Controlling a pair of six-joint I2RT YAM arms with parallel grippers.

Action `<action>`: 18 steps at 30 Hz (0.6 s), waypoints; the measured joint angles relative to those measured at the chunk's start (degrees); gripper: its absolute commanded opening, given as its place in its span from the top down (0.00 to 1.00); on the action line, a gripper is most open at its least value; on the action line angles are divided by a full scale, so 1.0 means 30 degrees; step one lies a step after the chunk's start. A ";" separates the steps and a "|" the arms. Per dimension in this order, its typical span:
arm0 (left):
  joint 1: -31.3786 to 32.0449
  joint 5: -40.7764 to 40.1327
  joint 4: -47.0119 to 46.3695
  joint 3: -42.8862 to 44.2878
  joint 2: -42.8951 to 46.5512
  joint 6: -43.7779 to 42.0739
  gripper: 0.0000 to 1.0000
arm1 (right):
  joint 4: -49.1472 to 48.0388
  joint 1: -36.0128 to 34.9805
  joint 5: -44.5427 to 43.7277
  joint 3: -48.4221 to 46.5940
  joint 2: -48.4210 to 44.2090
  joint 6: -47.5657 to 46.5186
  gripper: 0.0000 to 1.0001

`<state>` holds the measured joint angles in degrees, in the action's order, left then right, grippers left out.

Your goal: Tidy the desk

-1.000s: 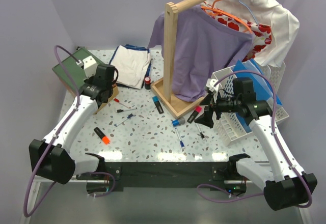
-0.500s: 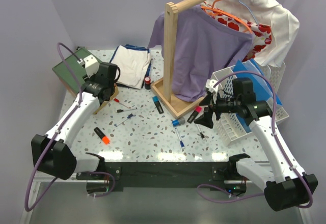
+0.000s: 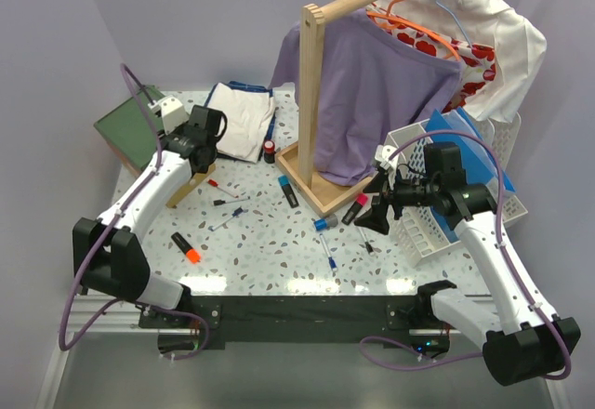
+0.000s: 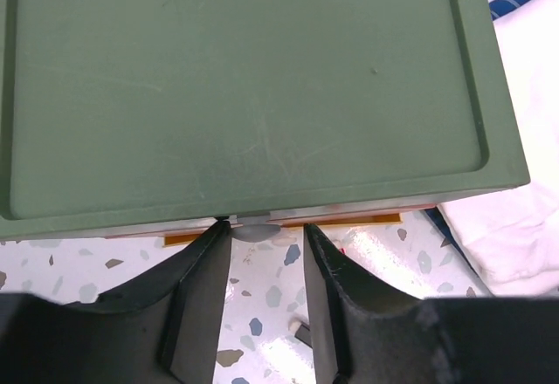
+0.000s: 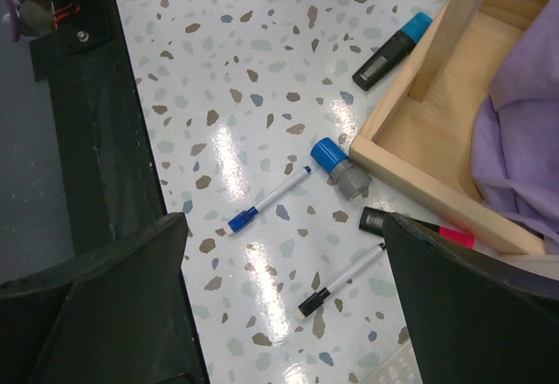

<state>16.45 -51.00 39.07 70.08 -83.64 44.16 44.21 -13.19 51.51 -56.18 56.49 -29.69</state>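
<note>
The left gripper (image 4: 264,237) stands half open and empty, tips either side of a small grey knob (image 4: 257,230) on the green-topped box (image 4: 244,87), at ten o'clock on the desk (image 3: 270,246). The right gripper (image 5: 281,227) gapes wide, empty, above the desk at three o'clock.

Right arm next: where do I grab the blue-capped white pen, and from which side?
Grip the blue-capped white pen mid-barrel, straight down from above, with the open right tool turned so it closes across the barrel. It lies flat on the desk with bare surface along both long sides, clear of the black-capped pen.
</note>
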 measured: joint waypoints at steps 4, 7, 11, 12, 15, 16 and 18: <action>-0.0117 -0.0146 0.0160 0.0000 0.0000 0.0066 0.83 | 0.0015 -0.0007 -0.0007 0.0000 0.0000 -0.0007 0.01; -0.0131 -0.0124 0.0146 0.0000 0.0000 -0.0036 0.95 | 0.0044 -0.0015 -0.0007 0.0000 0.0000 -0.0022 0.01; -0.0131 -0.0036 0.0058 -0.0080 0.0102 -0.0073 1.00 | 0.0051 -0.0015 -0.0015 0.0000 -0.0007 -0.0051 0.01; -0.0131 0.0007 0.0015 -0.0124 0.0146 -0.0073 1.00 | 0.0051 -0.0015 -0.0015 0.0000 -0.0007 -0.0051 0.01; -0.0058 0.0248 -0.0102 -0.0335 0.0488 -0.0058 1.00 | 0.0058 -0.0015 -0.0015 0.0000 -0.0007 -0.0058 0.01; 0.0007 0.0364 -0.0087 -0.0430 0.0648 -0.0044 1.00 | 0.0058 -0.0015 -0.0007 0.0000 -0.0007 -0.0058 0.01; 0.0233 0.0503 0.0000 -0.0597 0.1049 0.0087 1.00 | 0.0058 -0.0015 -0.0007 0.0000 -0.0007 -0.0066 0.01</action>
<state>17.15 -49.50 39.07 68.29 -80.49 44.42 44.38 -13.23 51.48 -56.18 56.47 -29.89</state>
